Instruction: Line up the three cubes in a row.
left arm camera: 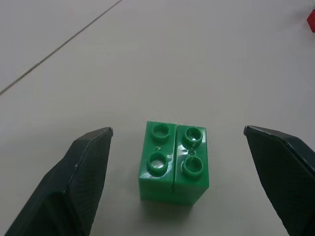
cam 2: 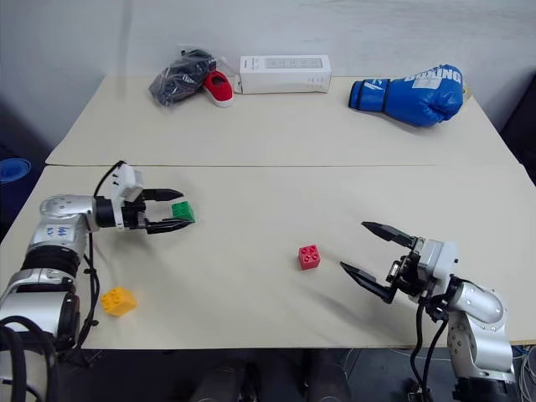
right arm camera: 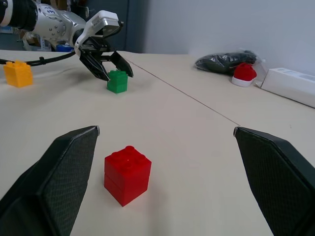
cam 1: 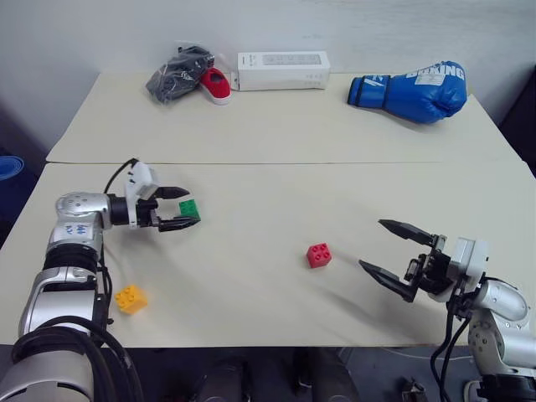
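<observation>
Two cream tables are standing pushed together against a pale wall, and along the far edge a blue boxing glove, a white box and a red shoe beside a dark bundle are lying well apart from the work.

On the near table the three cubes are sitting scattered, not yet in a row. The green cube is resting studs-up on the left side, the red cube nearer the middle, and the yellow-orange cube close to the near edge on the left.

The left gripper is reaching in almost level with its fingers spread to either side of the green cube — in the left wrist view a clear gap is showing on each side, so nothing is being gripped. The right gripper is hovering wide open and empty, pointing toward the red cube but well short of it.

These look like hard, hollow plastic blocks — likely very light, stiff and not fragile, with smooth walls that could be slippery. A light block is probably going to skid or twist if one finger touches first. The best hold is likely across two opposite flat side walls, low and centred, keeping off the studs.
</observation>
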